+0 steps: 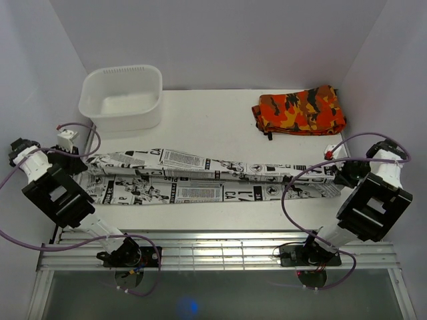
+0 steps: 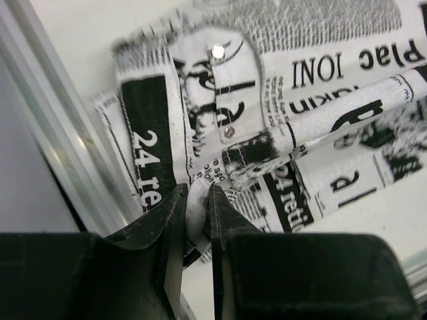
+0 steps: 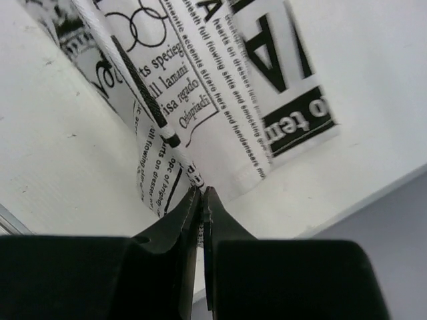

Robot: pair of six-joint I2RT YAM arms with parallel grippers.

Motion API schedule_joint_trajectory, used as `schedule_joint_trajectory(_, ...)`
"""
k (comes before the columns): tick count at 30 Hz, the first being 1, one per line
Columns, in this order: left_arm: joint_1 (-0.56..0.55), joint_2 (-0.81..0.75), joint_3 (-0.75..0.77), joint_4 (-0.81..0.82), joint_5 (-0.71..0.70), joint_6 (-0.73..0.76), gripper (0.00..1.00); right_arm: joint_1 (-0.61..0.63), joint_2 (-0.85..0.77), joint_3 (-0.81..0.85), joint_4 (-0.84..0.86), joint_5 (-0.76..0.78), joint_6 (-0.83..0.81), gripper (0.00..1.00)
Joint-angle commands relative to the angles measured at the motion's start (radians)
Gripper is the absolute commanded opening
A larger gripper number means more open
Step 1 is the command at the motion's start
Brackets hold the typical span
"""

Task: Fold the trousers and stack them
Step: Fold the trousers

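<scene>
Both ends of the trousers [image 1: 200, 175] are pinched. The left end effector [image 2: 195, 195] is closed on the cloth at the waist end. The right end effector [image 3: 201, 195] is closed on the edge of a leg end. The trousers stretch long across the middle of the table [image 1: 220, 127]. A white tub [image 1: 121, 99] sits behind them on the left, and an orange spotty cloth [image 1: 300, 110] on the right.

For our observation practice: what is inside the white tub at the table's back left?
The white tub shows only its bare white floor, nothing in it. Its near wall hides a thin strip.
</scene>
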Motion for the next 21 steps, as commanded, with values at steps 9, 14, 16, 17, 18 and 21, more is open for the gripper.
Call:
schedule_joint_trajectory(9, 0.077, 0.057, -0.409, 0.236, -0.315, 0.228, 0.0, -0.038, 0.028, -0.219, 0.366, 0.243, -0.035, 0.08)
schedule_joint_trajectory(14, 0.078, 0.037, -0.386, 0.226, -0.303, 0.206, 0.27, -0.038, 0.049, -0.143, 0.323, 0.229, 0.014, 0.2)
schedule_joint_trajectory(16, 0.089, 0.0, -0.364, 0.171, -0.23, 0.251, 0.44, -0.038, 0.042, -0.113, 0.283, 0.208, 0.017, 0.33)
schedule_joint_trajectory(17, 0.09, -0.046, -0.353, 0.142, -0.2, 0.292, 0.49, -0.038, 0.03, -0.101, 0.269, 0.2, 0.017, 0.38)
schedule_joint_trajectory(18, 0.1, -0.069, -0.342, 0.079, -0.142, 0.315, 0.52, -0.039, 0.021, -0.08, 0.24, 0.185, 0.017, 0.45)
schedule_joint_trajectory(21, 0.107, -0.155, -0.288, -0.074, -0.075, 0.438, 0.97, -0.039, -0.016, -0.038, 0.165, 0.165, -0.001, 0.68)
